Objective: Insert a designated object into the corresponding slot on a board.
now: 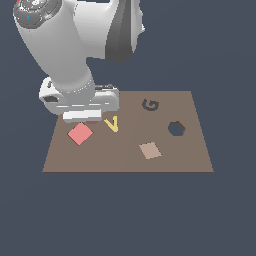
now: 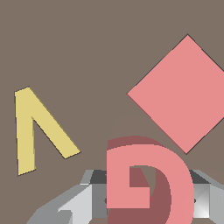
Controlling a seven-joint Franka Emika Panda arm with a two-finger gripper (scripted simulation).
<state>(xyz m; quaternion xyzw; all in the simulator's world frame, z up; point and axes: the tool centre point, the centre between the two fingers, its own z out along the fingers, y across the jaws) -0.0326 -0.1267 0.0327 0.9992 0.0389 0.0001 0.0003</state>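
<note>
Board (image 1: 125, 150) is the landmark: a large flat brown panel filling the middle of the exterior view. On it, near the far edge, lies the slot (image 1: 150, 105), a small dark G-shaped recess. Nearer than the slot and toward the exterior view's right is a dark hexagonal hole (image 1: 176, 128); nearer again, a pale tan diamond patch (image 1: 150, 150). On the board's other half lie a yellow V (image 1: 112, 124) and a pinkish-red diamond tile (image 1: 80, 133), the V between the tile and the slot.

From the exterior view the white arm (image 1: 65, 45) comes down over the board's far corner on the exterior view's left, and its wrist body hides almost everything beneath it; only a thin red sliver shows under the gripper (image 1: 91, 120), just beyond the diamond tile and beside the V. The fingers cannot be made out there.

The wrist view supplies what is hidden. The red G block (image 2: 146, 183) sits close before the camera, above the board, with the grey finger parts (image 2: 74, 203) showing on either side of it; the gripper appears closed on the block. The same view shows the V (image 2: 35, 131) and the diamond tile (image 2: 181, 94) lying flat on the bare board (image 2: 87, 43), apart from the G. The slot is out of this view, so the block is well apart from it.
</note>
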